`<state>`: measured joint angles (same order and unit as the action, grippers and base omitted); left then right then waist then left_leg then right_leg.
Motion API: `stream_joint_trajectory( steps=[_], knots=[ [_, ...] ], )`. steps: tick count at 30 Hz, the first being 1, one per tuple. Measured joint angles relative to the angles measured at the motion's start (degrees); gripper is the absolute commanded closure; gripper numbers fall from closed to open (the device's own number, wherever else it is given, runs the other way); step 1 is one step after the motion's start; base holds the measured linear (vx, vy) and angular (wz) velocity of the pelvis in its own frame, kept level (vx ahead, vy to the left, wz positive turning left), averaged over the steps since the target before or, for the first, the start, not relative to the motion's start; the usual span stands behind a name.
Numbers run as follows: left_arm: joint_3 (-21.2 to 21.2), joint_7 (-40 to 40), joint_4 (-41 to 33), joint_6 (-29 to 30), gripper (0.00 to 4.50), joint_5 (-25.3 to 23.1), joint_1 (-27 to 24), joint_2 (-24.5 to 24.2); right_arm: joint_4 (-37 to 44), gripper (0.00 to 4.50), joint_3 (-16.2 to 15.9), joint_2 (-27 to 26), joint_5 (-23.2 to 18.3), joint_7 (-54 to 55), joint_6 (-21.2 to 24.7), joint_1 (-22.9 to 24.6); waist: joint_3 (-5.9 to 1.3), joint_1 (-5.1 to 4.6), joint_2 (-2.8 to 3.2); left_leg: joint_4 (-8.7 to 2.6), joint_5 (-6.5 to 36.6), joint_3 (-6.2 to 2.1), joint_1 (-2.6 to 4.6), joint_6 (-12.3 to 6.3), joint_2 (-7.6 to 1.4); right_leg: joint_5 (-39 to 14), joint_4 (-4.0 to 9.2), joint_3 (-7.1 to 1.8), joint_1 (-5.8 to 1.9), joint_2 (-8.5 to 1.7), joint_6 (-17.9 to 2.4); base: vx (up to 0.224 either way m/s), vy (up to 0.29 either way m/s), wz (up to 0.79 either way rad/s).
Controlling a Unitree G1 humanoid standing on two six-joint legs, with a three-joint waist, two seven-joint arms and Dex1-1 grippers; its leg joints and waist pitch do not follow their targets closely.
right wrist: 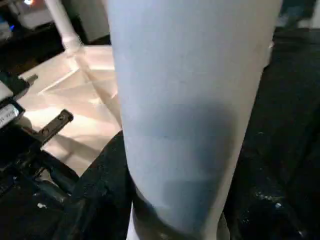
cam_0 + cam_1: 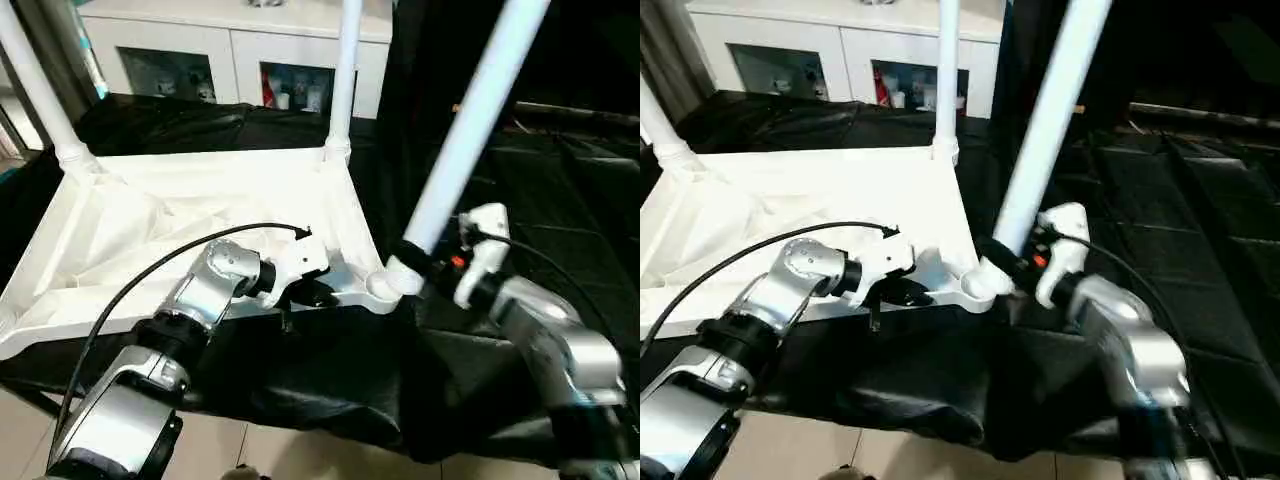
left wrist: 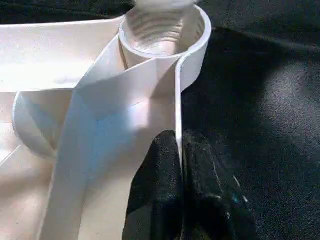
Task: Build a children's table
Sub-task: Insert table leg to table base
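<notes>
The white tabletop (image 2: pixel 150 230) lies upside down on a black-draped surface. White legs stand in its far left corner (image 2: pixel 35 90) and far right corner (image 2: pixel 345 80). A third leg (image 2: pixel 460 130) leans over the near right socket (image 2: pixel 385 283). My right gripper (image 2: pixel 415 262) is shut on this leg just above the socket, and its black fingers (image 1: pixel 100 190) flank the tube (image 1: pixel 190 100). My left gripper (image 2: pixel 318 292) is shut on the tabletop's near rim, left of that socket. Its fingers (image 3: pixel 160 190) pinch the thin rim wall (image 3: pixel 177 100) below the threaded socket (image 3: pixel 160 30).
A white glass-door cabinet (image 2: pixel 230 50) stands behind the work. Black cloth (image 2: pixel 330 380) hangs over the front edge and covers the surface to the right. Light floor tiles (image 2: pixel 270 455) show below. A black cable (image 2: pixel 150 275) arcs over my left forearm.
</notes>
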<state>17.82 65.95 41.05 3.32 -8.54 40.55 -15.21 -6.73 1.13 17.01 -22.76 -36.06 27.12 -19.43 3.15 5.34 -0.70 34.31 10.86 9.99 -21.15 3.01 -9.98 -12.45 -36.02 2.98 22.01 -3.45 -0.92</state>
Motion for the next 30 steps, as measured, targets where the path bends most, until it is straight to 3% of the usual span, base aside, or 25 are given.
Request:
stream_joint_trajectory(
  steps=[10,23,30],
  knots=[
    [0.0,0.1,-2.3,1.3,4.5,0.8,-1.0,-0.6,-8.2,2.58,-2.4,-1.3,1.8,-2.9,-3.7,-4.8,0.14,-0.25,-0.25,-0.05,-0.1,0.04,-0.03,-0.3,0.0,0.0,0.07,0.0,0.04,-0.01,0.0,0.0,0.0,0.0],
    [0.2,0.7,-2.1,1.9,4.5,0.9,-0.8,-1.3,-12.6,2.58,-5.0,-1.5,4.4,-5.7,-6.5,-7.6,0.07,-0.32,-0.82,-0.06,-0.1,0.05,0.03,-0.27,-0.01,0.0,0.04,0.0,0.02,-0.01,0.0,0.0,0.0,0.0],
    [0.2,0.8,-2.1,2.2,4.5,1.0,-0.6,-1.4,-11.2,2.58,-5.1,0.1,4.4,-6.9,-5.0,-7.3,0.11,-0.34,-0.96,-0.07,-0.1,0.05,0.04,-0.27,-0.01,0.0,0.04,0.0,0.02,-0.01,0.0,0.0,0.0,0.0]
  ],
)
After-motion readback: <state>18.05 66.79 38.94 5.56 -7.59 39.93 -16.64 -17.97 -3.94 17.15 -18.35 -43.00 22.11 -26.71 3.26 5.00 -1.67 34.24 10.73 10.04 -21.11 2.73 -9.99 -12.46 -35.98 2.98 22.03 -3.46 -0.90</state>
